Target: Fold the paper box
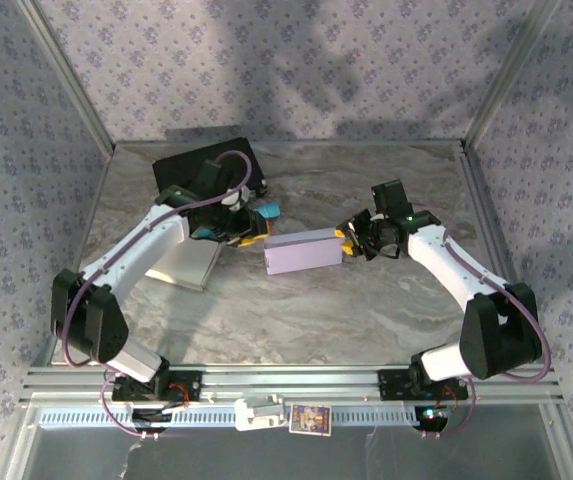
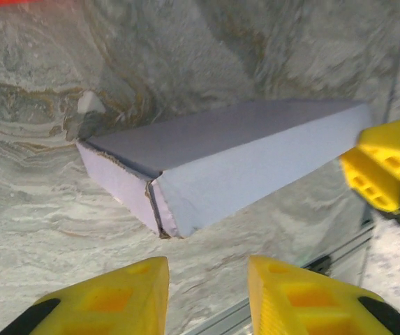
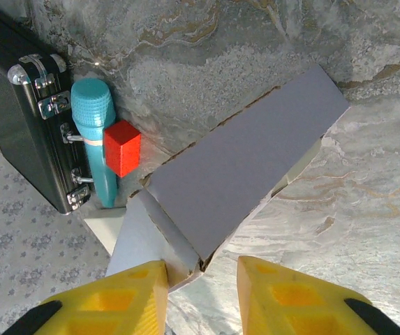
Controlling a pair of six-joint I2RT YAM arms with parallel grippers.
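Note:
The lavender paper box (image 1: 304,251) stands not fully closed on the marbled table between both arms. In the left wrist view the box (image 2: 234,150) sits ahead with one end flap facing me, and my left gripper (image 2: 206,293) is open a little short of it, bare table between its yellow fingers (image 2: 109,300). My right gripper (image 3: 201,293) is open at the box's (image 3: 241,164) other end. One of its fingers (image 3: 116,300) touches the corner of the end flap. From above, the left gripper (image 1: 251,238) and right gripper (image 1: 348,240) flank the box's two short ends.
A black case (image 1: 206,165) stands at the back left, with a teal cylinder (image 3: 95,132) and a red cube (image 3: 121,146) beside it. A white flat sheet (image 1: 188,262) lies under the left arm. Metal rails edge the table.

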